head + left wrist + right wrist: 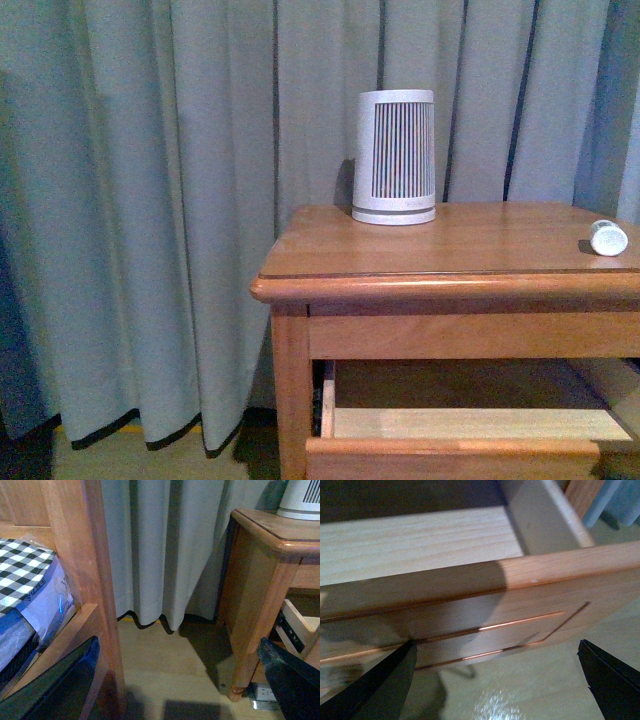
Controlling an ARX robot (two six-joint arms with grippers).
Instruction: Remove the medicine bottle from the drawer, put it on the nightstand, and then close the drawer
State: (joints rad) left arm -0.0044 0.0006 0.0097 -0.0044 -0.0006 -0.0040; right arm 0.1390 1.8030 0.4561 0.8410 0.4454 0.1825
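The medicine bottle (605, 238), small and white, lies on its side on the nightstand (450, 285), near the right end of its glossy top. Below it the drawer (460, 425) stands pulled out, its pale inside bare. In the right wrist view my right gripper (495, 685) is open just in front of the drawer (495, 607), facing its grooved front panel, nothing between the fingers. My left gripper (175, 690) hangs open over the floor, left of the nightstand (260, 580). Neither arm shows in the front view.
A tall white container with dark slats (395, 157) stands at the back of the nightstand top. Grey curtains (150, 200) hang behind. In the left wrist view a wooden bed post (85, 580) and checkered bedding (25, 570) sit close by.
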